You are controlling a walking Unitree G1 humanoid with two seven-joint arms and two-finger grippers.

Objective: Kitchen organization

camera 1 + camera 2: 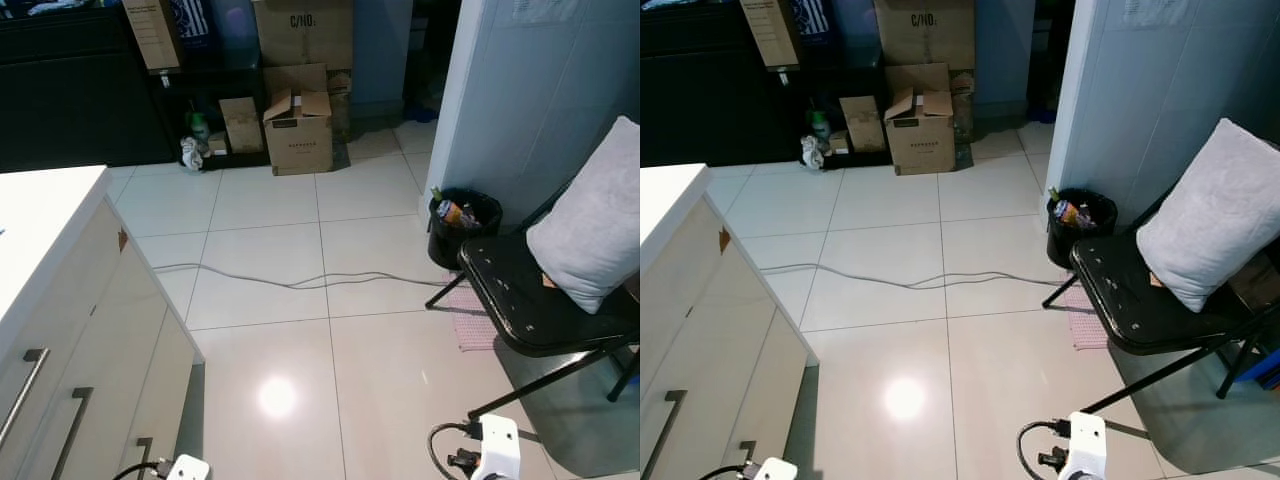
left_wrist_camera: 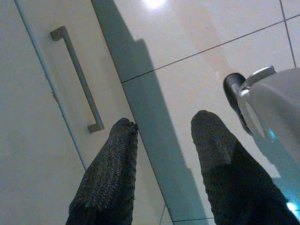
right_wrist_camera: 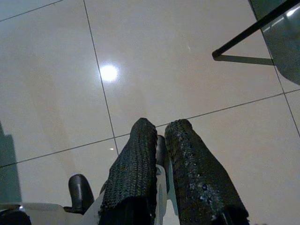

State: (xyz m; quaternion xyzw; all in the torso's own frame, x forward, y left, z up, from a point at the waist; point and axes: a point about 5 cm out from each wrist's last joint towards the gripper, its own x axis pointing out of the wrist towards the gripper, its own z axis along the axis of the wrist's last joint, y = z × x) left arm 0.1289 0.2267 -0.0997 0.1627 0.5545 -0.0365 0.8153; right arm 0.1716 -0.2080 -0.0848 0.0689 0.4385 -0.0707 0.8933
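Left tool gapes beside a drawer handle; right tool, closed, overhangs tile.

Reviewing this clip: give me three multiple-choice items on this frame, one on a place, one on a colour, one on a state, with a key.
1. Where does the pillow lie?
A. On the black folding chair
B. On the floor by the boxes
C. On the white counter

2. What colour is the bin by the wall?
A. White
B. Black
C. Blue

3. How do the fingers of the left gripper stand?
A. Closed on a handle
B. Apart, holding nothing
C. Closed on a cable

Key: 1 A, the pillow leans on the chair's seat and back. 2 B, the bin is black with rubbish inside. 3 B, floor and cabinet edge show between the two fingers.
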